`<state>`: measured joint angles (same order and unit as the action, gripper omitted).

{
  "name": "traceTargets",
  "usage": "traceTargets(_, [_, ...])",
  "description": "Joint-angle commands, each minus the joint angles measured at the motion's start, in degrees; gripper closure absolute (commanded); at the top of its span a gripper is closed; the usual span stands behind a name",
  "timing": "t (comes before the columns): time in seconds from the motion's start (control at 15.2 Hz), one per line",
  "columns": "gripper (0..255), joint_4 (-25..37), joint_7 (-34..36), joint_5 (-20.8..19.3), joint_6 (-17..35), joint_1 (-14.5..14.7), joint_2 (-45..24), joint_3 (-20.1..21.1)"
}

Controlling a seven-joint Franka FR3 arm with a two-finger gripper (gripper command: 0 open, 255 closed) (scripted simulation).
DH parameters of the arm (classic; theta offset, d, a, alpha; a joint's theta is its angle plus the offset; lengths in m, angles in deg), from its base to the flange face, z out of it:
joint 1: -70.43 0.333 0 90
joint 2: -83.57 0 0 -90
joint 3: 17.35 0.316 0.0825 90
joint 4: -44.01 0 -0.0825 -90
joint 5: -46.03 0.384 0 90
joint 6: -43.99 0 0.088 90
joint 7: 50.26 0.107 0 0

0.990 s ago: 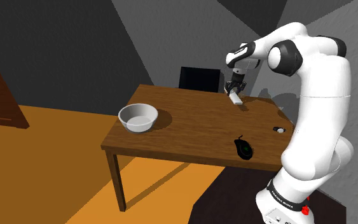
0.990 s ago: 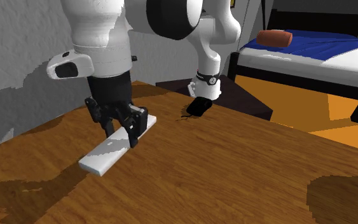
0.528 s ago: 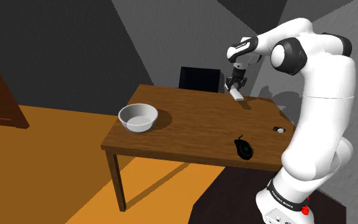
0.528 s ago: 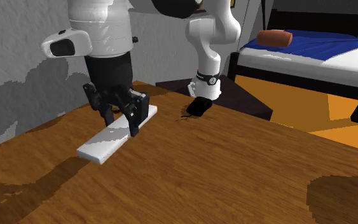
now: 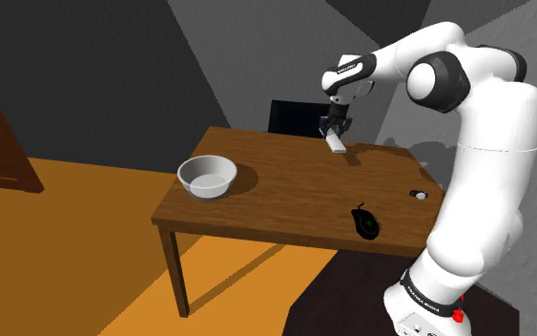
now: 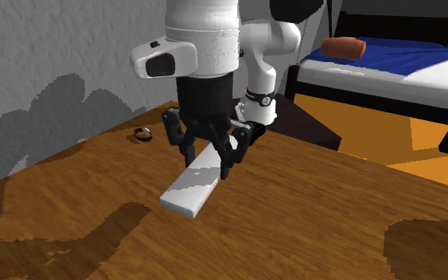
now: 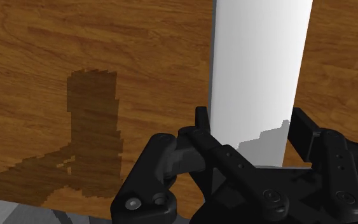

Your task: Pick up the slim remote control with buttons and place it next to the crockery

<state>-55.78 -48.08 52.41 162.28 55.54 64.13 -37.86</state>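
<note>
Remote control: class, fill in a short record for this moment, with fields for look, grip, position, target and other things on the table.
look: remote, a plain white slim slab, no buttons visible
grip: black fingers clasp one end of it
position: raised above the wooden table, free end slanting down
target: white bowl, near the table's corner at the shoulder view's left, well apart from the remote
other things: black mouse; small round object

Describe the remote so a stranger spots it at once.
Find the wooden table; over its far side in the shoulder view, the white arm's black jaws clasp the remote. It is a long, flat, plain white slab, unlike the round bowl and black mouse.
</note>
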Motion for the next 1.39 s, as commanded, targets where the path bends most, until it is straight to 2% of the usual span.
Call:
traceTargets(0.0, [255, 0.65, 2.54, -0.25, -0.40, 1.60, -0.15, 0.70])
traceTargets(0.66, [255, 3.90, 14.78, -1.18, -1.69, 9.59, -1.99, 4.44])
traceTargets(1.32, [255, 14.94, 25.85, -1.21, -5.81, 16.42, -8.93, 7.93])
